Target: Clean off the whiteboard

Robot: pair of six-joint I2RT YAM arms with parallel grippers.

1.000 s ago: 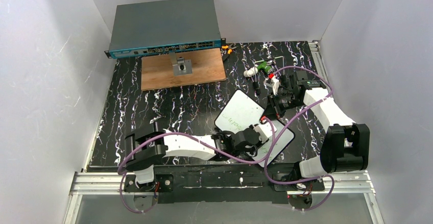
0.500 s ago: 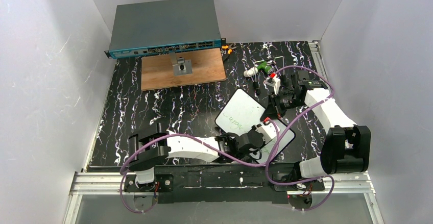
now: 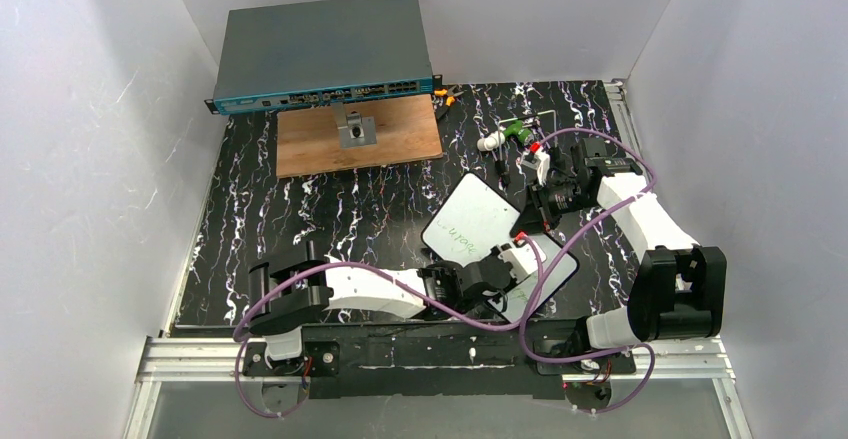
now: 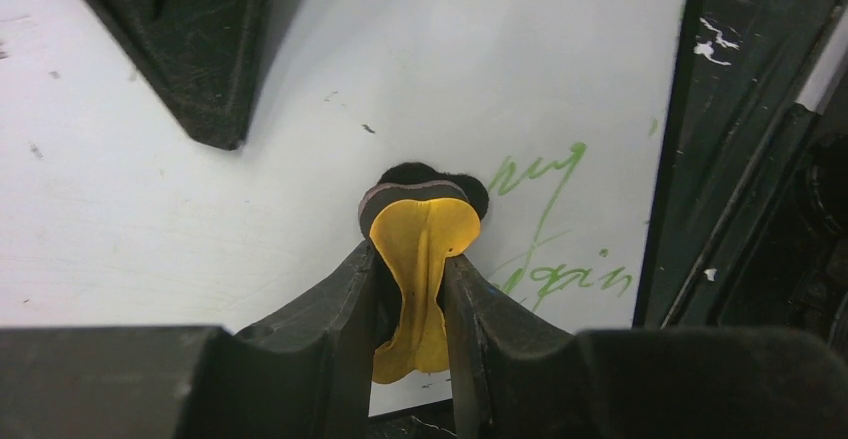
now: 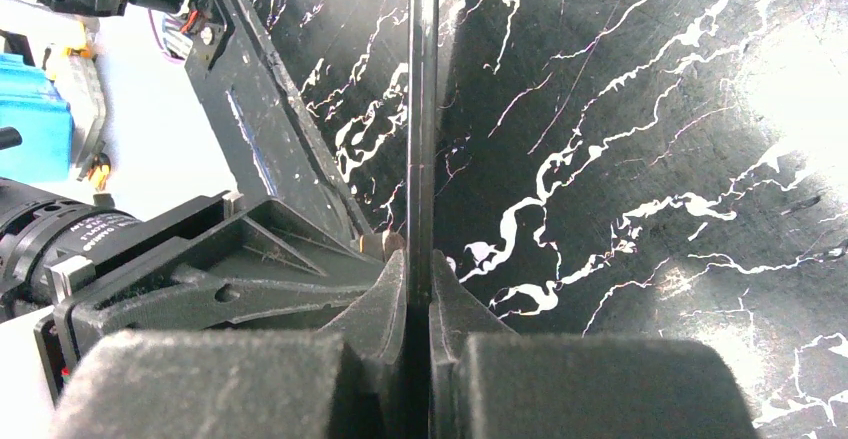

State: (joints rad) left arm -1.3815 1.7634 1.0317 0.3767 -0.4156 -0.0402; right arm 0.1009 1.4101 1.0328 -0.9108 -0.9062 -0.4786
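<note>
Since a second ago the left gripper has slid a little toward the arm bases across the near part of the whiteboard; the board itself and the right gripper look unmoved.

From above, the whiteboard sits slanted, with green writing on its near-left part. The right gripper meets its right edge. The white area at the near right is part of the same whiteboard. Well beyond the whiteboard are one wooden board and one network switch. Two arms in all.

On the left wrist view, the left gripper is clamped on one yellow eraser, its dark felt pressed flat on the whiteboard. Green writing stands just right of the felt, near the board's dark rim.

On the right wrist view, the right gripper is closed tight on a thin dark edge, seemingly the whiteboard's rim, above the black marbled table.

To wipe well, I would sweep the felt rightward over the writing, keep it flat and pressed, and let the right gripper hold the board steady against the push.
</note>
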